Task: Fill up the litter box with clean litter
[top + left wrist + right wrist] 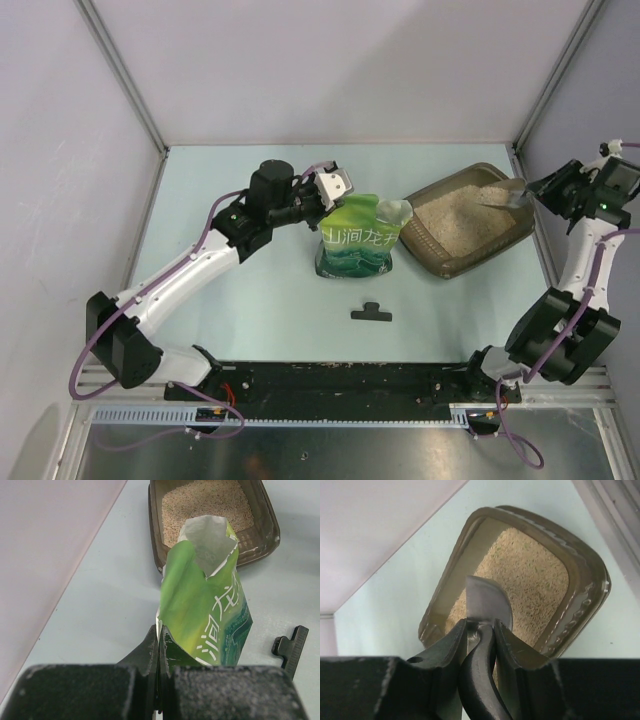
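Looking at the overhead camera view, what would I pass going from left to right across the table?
The left gripper → green printed pouch bag → shallow brown translucent plastic litter box → right gripper. The black clip sits under the bag's span and the silver metal scoop over the tray's, so both are left out.

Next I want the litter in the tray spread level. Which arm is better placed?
Right. The right claw is shut on the metal scoop, whose blade hangs over the litter in the litter box. The left claw is shut on the green bag, beside the box, with no tool.
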{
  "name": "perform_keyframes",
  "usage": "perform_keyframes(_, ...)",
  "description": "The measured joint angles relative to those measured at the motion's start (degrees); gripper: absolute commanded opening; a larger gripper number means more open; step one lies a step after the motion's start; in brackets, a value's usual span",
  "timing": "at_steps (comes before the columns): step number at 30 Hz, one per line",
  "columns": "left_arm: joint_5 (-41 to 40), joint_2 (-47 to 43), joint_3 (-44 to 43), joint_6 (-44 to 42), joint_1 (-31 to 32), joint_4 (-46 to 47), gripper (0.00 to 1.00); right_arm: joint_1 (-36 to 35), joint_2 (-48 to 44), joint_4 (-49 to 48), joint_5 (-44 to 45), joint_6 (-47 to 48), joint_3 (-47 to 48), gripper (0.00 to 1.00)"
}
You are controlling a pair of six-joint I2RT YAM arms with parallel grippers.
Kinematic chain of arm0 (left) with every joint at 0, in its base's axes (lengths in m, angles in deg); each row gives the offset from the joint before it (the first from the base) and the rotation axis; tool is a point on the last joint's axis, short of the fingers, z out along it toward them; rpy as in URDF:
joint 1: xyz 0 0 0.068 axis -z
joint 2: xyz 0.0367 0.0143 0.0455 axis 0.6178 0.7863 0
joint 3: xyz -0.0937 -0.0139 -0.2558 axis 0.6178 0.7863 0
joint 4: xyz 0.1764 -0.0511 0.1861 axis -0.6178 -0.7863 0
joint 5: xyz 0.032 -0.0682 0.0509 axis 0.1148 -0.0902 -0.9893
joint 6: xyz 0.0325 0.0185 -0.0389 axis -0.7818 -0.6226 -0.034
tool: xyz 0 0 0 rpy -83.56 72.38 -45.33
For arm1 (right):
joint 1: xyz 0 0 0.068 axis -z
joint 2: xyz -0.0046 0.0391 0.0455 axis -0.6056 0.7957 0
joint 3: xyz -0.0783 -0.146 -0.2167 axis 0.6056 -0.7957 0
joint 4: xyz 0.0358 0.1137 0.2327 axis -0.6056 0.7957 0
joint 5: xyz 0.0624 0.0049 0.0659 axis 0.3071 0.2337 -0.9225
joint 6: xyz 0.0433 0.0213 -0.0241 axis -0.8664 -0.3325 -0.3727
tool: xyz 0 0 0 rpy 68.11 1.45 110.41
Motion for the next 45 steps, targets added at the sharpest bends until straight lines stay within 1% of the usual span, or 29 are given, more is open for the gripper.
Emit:
perform_keyframes(2, 0.0, 0.0, 0.0, 0.04, 0.0, 0.0, 0.0, -2.19, -0.35, -1.49, 4.11, 0.11, 0.02, 0.0)
perform_keyframes(6, -0.02, -0.02, 0.0, 0.04, 0.0, 0.0, 0.0, -3.93, -0.35, -1.31, 11.3, 0.74, 0.0, 0.0)
perform_keyframes(12, 0.0, -0.33, 0.24, 0.33, 0.0, 0.0, 0.0, -8.28, -0.31, -3.69, 20.55, 5.2, 0.02, 0.0)
perform_keyframes(14, 0.0, -0.39, 0.24, 0.46, 0.0, -0.07, 0.0, -10.78, -0.22, -4.92, 22.95, 9.18, 0.13, 0.0)
perform_keyframes(16, 0.0, -0.42, 0.26, 0.48, 0.0, -0.09, 0.0, -14.69, -0.11, -5.75, 25.44, 14.69, 0.17, 0.0)
perform_keyframes(19, 0.02, -0.68, 0.63, 0.48, 0.0, 0.07, 0.0, -20.68, -0.11, -5.68, 27.41, 23.78, 0.22, 0.0)
perform_keyframes(21, 0.02, -0.9, 0.83, 0.5, 0.0, 0.13, 0.0, -22.64, -0.11, -5.6, 27.65, 27.98, 0.22, 0.0)
perform_keyframes(24, 0.11, -1.31, 1.46, 0.52, 0.0, 0.52, 0.0, -22.4, -0.13, -5.44, 28.7, 32.44, 0.22, 0.0)
perform_keyframes(28, 0.15, -1.44, 1.64, 0.72, 0.0, 0.7, 0.0, -21.44, -0.74, -4.59, 30.05, 34.58, 0.22, 0.0)
perform_keyframes(33, 0.17, -1.44, 1.66, 0.94, 0.0, 0.76, 0.0, -22.23, -4.74, -1.84, 27.26, 33.9, 0.22, 0.0)
perform_keyframes(39, 0.26, -1.42, 1.64, 1.42, 0.0, 0.87, 0.0, -25.86, -14.1, 4.2, 18.05, 29.66, 0.59, 0.0)
perform_keyframes(45, 0.46, -0.79, 1.64, 2.47, -0.07, 1.79, 0.0, -25.7, -20.11, 13.46, 8.28, 26.12, 1.01, 0.0)
